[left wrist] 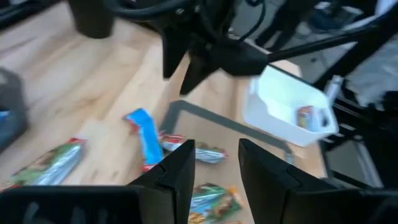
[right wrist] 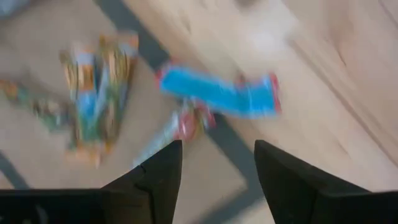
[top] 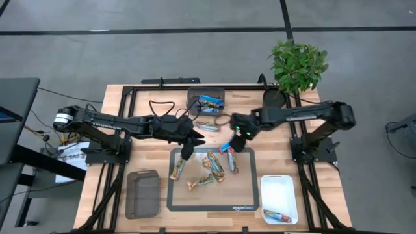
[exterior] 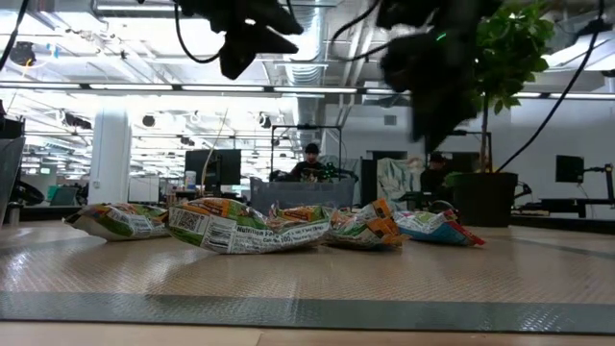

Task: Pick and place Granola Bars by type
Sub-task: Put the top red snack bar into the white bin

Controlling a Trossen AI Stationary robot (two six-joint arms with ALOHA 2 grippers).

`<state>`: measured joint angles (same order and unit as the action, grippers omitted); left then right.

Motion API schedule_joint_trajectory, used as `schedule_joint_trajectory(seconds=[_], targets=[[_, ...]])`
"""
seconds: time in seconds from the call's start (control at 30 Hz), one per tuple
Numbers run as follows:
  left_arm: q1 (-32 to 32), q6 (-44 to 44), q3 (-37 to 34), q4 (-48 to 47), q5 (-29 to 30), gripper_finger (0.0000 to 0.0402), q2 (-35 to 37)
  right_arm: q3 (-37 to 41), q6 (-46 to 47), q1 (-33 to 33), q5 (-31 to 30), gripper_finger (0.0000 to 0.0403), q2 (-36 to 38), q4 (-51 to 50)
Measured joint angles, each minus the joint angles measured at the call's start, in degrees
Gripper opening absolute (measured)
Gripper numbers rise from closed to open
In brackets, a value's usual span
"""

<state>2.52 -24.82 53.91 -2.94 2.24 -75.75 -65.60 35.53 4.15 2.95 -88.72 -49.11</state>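
Granola bars (top: pixel 207 168): crinkled, shiny foil wrappers, flattish and oblong, spread out on a tan mat (top: pixel 242 195) with a grey border over the pale wood-plank surface (top: pixel 149 146). Long axes mixed, mostly 12-to-6 or slanted. Blue bar (top: pixel 225 147) at the mat's 1 o'clock corner, slanted. Left end effector (top: pixel 186 153) at 11 o'clock, fingers apart, empty. Right end effector (top: pixel 239 147) beside the blue bar, fingers apart, empty.
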Motion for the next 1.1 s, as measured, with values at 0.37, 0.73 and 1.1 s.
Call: schedule_joint_trajectory(seconds=[0.37, 0.73, 1.1], targets=[[0.0, -0.8, 0.0, -2.9, -0.1, 0.0116, 0.0, 0.0, -40.8, 2.3, 0.1, 0.0188, -9.3, -2.7], [0.0, -2.9, 0.0, -3.3, 1.5, 0.0116, 0.0, -2.3, -64.0, 1.9, -1.6, 0.0187, -15.6, 0.5], [0.0, -3.1, 0.0, -3.4, 3.4, 0.0116, 0.0, -2.3, -71.2, 1.7, -2.7, 0.0184, -15.6, 3.3]])
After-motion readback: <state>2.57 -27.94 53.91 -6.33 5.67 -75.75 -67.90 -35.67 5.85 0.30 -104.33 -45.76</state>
